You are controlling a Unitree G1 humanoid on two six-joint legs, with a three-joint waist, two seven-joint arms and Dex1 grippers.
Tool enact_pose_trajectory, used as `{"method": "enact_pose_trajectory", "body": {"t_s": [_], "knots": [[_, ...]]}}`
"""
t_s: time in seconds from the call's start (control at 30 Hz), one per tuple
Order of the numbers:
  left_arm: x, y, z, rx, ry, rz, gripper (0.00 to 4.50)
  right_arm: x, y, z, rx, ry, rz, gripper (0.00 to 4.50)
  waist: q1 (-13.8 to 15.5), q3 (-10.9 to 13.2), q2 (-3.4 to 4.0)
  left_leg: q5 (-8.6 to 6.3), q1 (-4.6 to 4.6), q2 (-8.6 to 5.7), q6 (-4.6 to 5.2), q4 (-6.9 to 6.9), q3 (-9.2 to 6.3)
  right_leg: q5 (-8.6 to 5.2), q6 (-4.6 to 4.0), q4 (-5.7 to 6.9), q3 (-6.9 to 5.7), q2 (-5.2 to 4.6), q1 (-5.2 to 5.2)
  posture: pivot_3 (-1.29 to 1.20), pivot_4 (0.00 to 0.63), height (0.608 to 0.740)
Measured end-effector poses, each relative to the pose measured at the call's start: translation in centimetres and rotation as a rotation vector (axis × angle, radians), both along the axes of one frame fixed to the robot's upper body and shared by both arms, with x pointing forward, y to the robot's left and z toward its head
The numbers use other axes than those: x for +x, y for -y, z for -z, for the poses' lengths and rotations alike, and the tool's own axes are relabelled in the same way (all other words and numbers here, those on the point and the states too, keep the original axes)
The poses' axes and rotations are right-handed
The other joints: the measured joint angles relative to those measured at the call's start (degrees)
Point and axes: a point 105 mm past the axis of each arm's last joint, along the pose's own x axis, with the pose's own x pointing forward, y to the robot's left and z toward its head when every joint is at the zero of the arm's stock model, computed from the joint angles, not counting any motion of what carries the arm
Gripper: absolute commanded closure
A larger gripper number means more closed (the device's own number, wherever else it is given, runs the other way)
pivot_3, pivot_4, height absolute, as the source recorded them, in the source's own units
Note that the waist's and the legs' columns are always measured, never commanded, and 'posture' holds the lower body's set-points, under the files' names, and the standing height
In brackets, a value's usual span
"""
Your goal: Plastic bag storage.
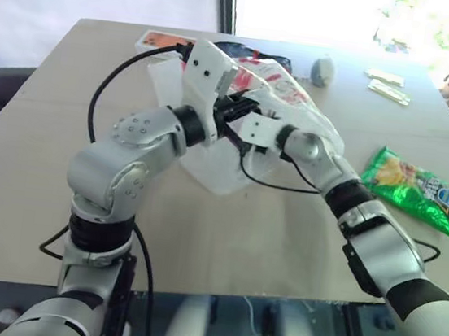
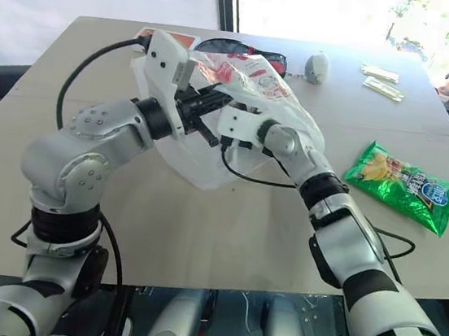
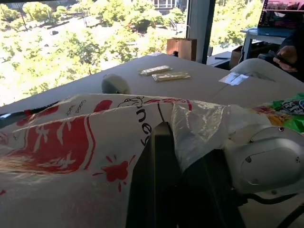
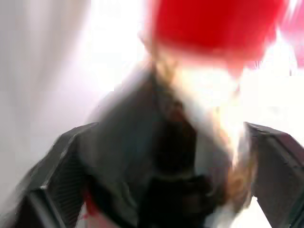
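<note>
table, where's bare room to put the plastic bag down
Bare table along the near edge, in front of the plastic bag, and the far left corner. Crowded: the far edge, with a grey object and two wrapped strips; a green snack packet at right.

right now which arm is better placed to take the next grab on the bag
Right. The left gripper is already shut on the plastic bag, holding it up, while the right gripper is open with bag film between its fingers.
</note>
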Motion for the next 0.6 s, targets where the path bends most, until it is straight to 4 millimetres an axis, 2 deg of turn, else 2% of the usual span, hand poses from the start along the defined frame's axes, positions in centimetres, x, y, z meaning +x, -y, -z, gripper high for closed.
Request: {"method": "enact_pose_trajectory", "body": {"t_s": [0.07,0.17,0.27,0.33,0.43,0.5,0.6], "knots": [[0.1,0.0,-0.3,-0.047,-0.011,-0.006,4.5,-0.7,0.6,-0.2,0.038,-0.04,-0.023,0.03,0.57,-0.01,-0.02,-0.01,0.02,-0.01,0.02,0.03,-0.03,0.0,0.0,-0.02,-0.05,-0.02,0.09,0.0,0.15,0.74],[1.6,-1.6,1.1,-0.089,-0.106,-0.096,4.5,-2.3,2.5,-0.3,0.105,-0.12,-0.045,0.03,0.83,0.0,0.0,-0.01,0.01,-0.01,0.02,0.1,-0.04,0.0,0.01,0.07,-0.06,-0.01,0.08,0.0,0.15,0.74],[3.2,-3.1,2.2,-0.164,-0.197,-0.174,4.5,-4.7,5.5,-1.7,0.178,-0.194,-0.036,0.03,1.09,0.0,0.0,-0.02,-0.04,-0.02,0.03,0.16,-0.12,0.01,0.01,0.07,-0.14,-0.02,0.11,0.0,0.15,0.74],[4.1,-4.1,2.5,-0.207,-0.238,-0.217,4.5,-6.2,6.5,-3.0,0.209,-0.208,-0.031,0.03,0.76,0.0,-0.01,-0.02,0.0,-0.01,0.04,0.19,-0.08,0.0,0.02,0.09,-0.12,-0.01,0.11,0.0,0.15,0.74],[4.3,-3.4,2.6,-0.217,-0.263,-0.191,4.5,-7.9,7.7,-4.7,0.225,-0.198,0.009,0.03,0.65,0.0,0.0,-0.02,0.06,0.02,0.03,0.17,-0.08,0.0,0.02,0.11,-0.11,0.02,0.11,0.0,0.15,0.74],[4.4,-3.2,2.7,-0.22,-0.272,-0.177,4.5,-8.8,8.2,-4.8,0.249,-0.225,0.022,0.03,0.78,0.0,-0.01,-0.02,0.04,0.03,0.03,0.17,-0.08,0.0,0.01,0.1,-0.11,0.03,0.11,0.0,0.15,0.74],[4.5,-2.9,2.4,-0.226,-0.274,-0.159,4.5,-10.3,10.1,-4.9,0.32,-0.301,0.08,0.03,1.02,0.0,-0.01,-0.02,-0.04,-0.02,0.03,0.2,-0.07,0.0,0.02,0.07,-0.11,-0.05,0.11,0.0,0.15,0.74]]}}
